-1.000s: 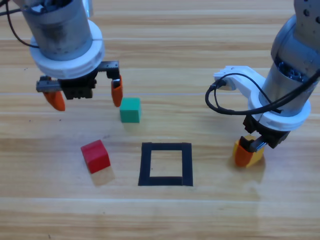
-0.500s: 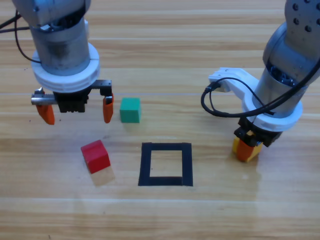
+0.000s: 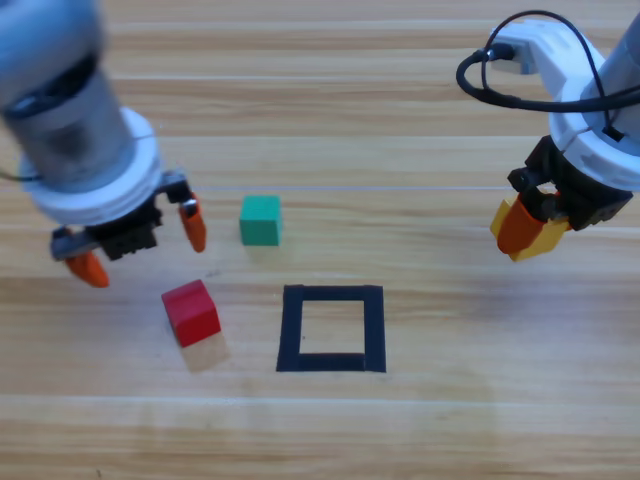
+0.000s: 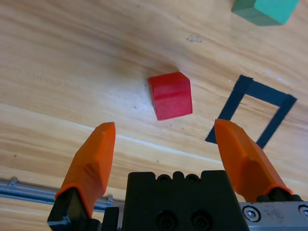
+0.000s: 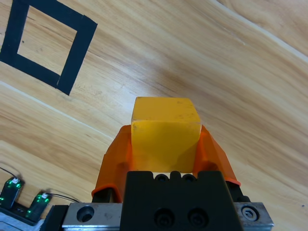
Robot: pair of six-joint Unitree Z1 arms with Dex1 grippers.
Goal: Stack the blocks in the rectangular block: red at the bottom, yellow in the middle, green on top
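High view shows one wooden worktop [image 3: 400, 120], and on it two grey arms, one tape square and three cubes.

The left arm comes in at the upper left. Its left gripper [image 3: 140, 240] hangs over the worktop with the two orange jaws spread wide and nothing between them. It is above and a little to the left of the red cube, and the green cube is just to its right. In the left wrist view the same left gripper [image 4: 168, 144] looks down on the red cube [image 4: 170, 95], which lies ahead of the gap between the jaws.

The right arm is at the right edge. Its right gripper [image 3: 528, 228] has the jaws closed on the yellow cube [image 3: 543, 236], well to the right of the tape square. In the right wrist view the yellow cube [image 5: 165, 133] sits tight between both jaws of the right gripper [image 5: 166, 149].

The rectangular block [image 3: 332, 327], one outline of black tape, lies at the centre with only wood inside.

The red cube [image 3: 191, 312] stands on the worktop left of the outline, apart from it, turned a little. The green cube [image 3: 260, 220] stands above and left of the outline, also apart.
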